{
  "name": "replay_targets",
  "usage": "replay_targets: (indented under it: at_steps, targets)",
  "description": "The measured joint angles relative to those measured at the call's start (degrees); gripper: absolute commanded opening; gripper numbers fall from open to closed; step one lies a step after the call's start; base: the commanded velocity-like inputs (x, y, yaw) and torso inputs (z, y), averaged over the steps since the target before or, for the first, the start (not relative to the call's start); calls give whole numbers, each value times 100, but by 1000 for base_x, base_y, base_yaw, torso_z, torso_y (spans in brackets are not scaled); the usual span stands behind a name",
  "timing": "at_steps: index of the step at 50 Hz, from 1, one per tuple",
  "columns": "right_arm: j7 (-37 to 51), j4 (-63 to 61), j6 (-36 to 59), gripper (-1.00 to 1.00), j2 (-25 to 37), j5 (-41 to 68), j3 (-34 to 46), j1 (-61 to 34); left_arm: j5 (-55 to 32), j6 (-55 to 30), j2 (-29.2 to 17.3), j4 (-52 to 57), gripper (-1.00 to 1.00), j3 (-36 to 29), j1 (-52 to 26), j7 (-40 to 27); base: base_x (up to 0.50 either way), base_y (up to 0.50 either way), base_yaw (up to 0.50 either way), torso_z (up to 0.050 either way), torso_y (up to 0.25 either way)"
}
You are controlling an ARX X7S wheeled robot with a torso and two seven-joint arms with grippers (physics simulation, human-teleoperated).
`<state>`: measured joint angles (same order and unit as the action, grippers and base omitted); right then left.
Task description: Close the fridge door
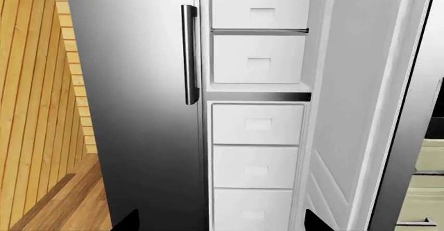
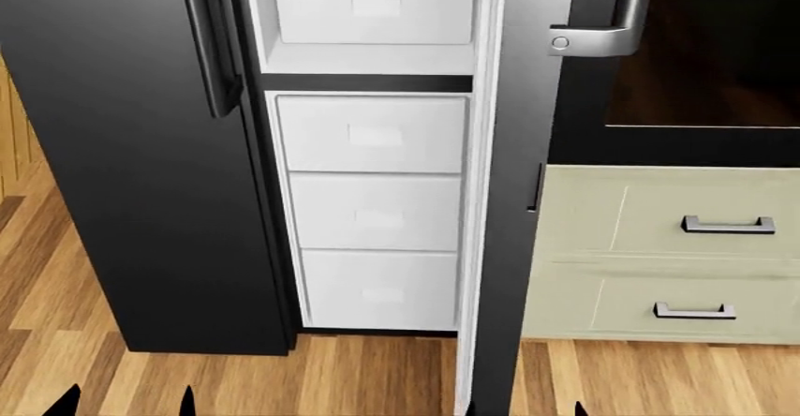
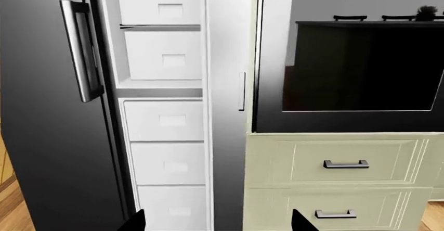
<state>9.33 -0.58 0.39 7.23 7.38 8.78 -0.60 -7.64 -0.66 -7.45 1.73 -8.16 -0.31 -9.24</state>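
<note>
The fridge door (image 2: 511, 200) stands open, swung out toward me and seen almost edge-on, black outside with a white inner lining (image 2: 481, 200). Its grey bar handle (image 2: 615, 24) shows near the top. The left wrist view shows the white lining (image 1: 354, 111) of the fridge door, and the right wrist view its narrow edge (image 3: 227, 137). My left gripper (image 2: 125, 405) (image 1: 222, 223) is open and empty, low in front of the fridge. My right gripper (image 2: 525, 408) (image 3: 218, 221) is also open and empty, just below the door's bottom edge. Neither touches the door.
White drawers (image 2: 373, 210) fill the open compartment. Left of it is the wider black door (image 2: 125, 172) with a black handle (image 2: 215, 60). Right of the open door are a black oven door (image 2: 713, 51) and cream drawers (image 2: 675, 247). Wooden floor (image 2: 350, 378) lies below, a wooden wall (image 1: 28, 111) at the far left.
</note>
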Motion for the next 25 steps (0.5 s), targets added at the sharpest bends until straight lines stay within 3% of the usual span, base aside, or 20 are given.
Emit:
replay_targets:
  at_steps: [25]
  targets:
    - [109,36,-70,100,83,100,113,-34,-107,44,-94,-45,100,-99,-37,-97,0,-500,0,0,0]
